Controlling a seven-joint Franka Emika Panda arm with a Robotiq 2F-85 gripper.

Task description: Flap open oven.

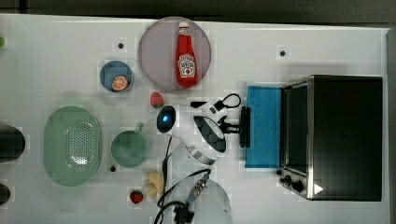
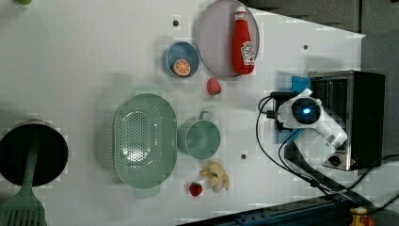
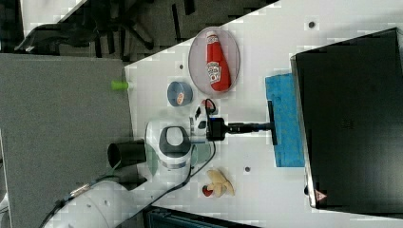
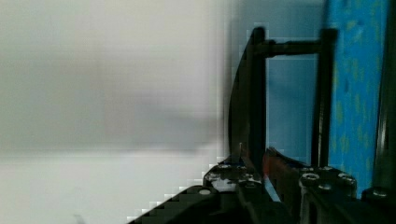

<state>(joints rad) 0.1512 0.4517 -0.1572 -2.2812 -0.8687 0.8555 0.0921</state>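
Gripping the door's bar handle [image 1: 244,126] in a narrow pinch, my gripper [image 1: 236,126] holds the oven [image 1: 343,137] door folded flat at the top view's right, so I judge the flap fully open.

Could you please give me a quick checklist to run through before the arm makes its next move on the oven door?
1. Oven door flapped down flat: ok, blue glass faces up in the top view.
2. Gripper at the bar handle: ok.
3. Fingers closed around the handle: ok, the wrist view shows the bar between them.
4. Ketchup bottle clear of the door: ok.
5. Oven cavity contents: cannot tell.
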